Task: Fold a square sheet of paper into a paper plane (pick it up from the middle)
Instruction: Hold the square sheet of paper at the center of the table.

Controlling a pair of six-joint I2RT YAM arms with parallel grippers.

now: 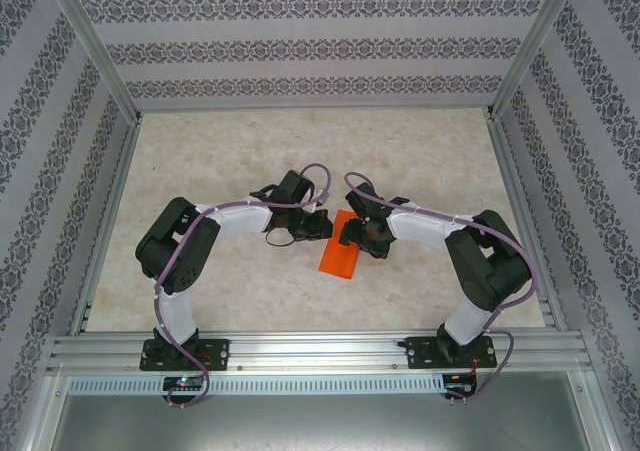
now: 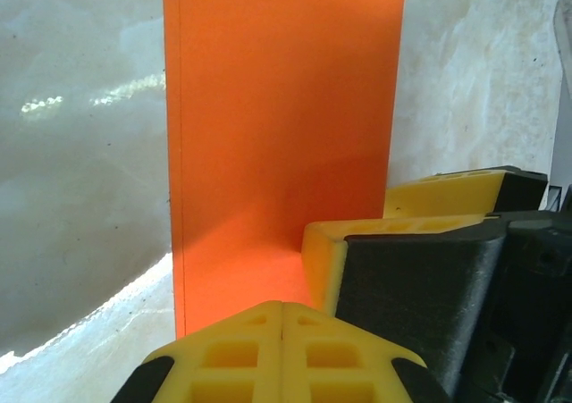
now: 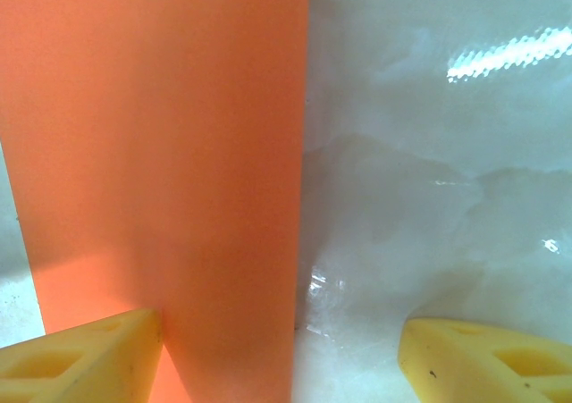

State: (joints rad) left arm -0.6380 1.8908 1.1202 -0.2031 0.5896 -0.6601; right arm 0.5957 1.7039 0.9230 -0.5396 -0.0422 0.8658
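Observation:
The square sheet of paper [image 1: 338,261] lies on the table between the arms as a narrow orange rectangle, with a doubled layer showing along its long edge [image 2: 277,135]. My left gripper [image 1: 318,226] is shut, its yellow fingertips [image 2: 282,349] closed together and held above the paper. My right gripper [image 1: 352,233] is open and straddles the paper's long edge [image 3: 286,367]. One of its fingers [image 3: 80,358] sits over the orange sheet [image 3: 161,153], the other over bare table. The paper plane is out of view.
The marble-patterned table [image 1: 230,161] is ringed by patterned walls and aluminium posts [image 1: 95,46]. A metal rail [image 1: 320,351] runs along the near edge by the arm bases. The right gripper's finger [image 2: 402,233] crowds close beside the left one.

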